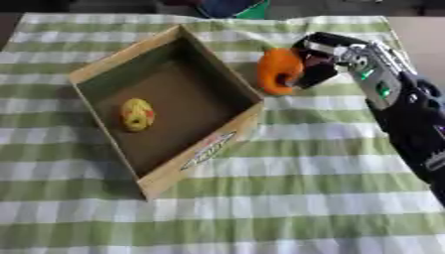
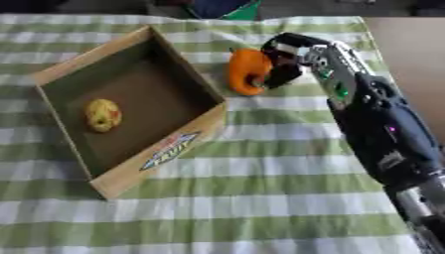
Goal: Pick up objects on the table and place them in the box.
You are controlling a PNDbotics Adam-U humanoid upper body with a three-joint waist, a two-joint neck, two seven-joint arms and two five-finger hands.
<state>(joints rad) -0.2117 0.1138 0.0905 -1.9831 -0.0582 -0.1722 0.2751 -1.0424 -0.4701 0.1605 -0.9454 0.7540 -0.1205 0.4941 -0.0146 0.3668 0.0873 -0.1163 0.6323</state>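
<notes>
One orange object (image 1: pixel 278 71) sits just right of the box's right wall, outside it, on the green-and-white checked cloth (image 1: pixel 295 198) that covers the counter. It is a rounded, curved lump with a dark gap at its near right side; its long axis runs roughly near to far, leaning a little left at the near end. The right hand (image 1: pixel 317 62) is against its right side, black fingers (image 2: pixel 280 69) curled in toward it — they appear to close on the object, though whether it is lifted off the cloth cannot be told.

The cardboard box (image 1: pixel 213 62) lies open and askew, its long side running from far right to near left, with a printed label on the near right wall. Inside, toward the left, rests a small yellow object with red marks (image 1: pixel 136 114), its long axis also near to far.

The right eye view shows more of the right arm — the dark forearm down to a silver joint at the near right corner — and bare brown counter (image 2: pixel 408 49) beyond the cloth's right edge. The left eye view cuts the arm off sooner.
</notes>
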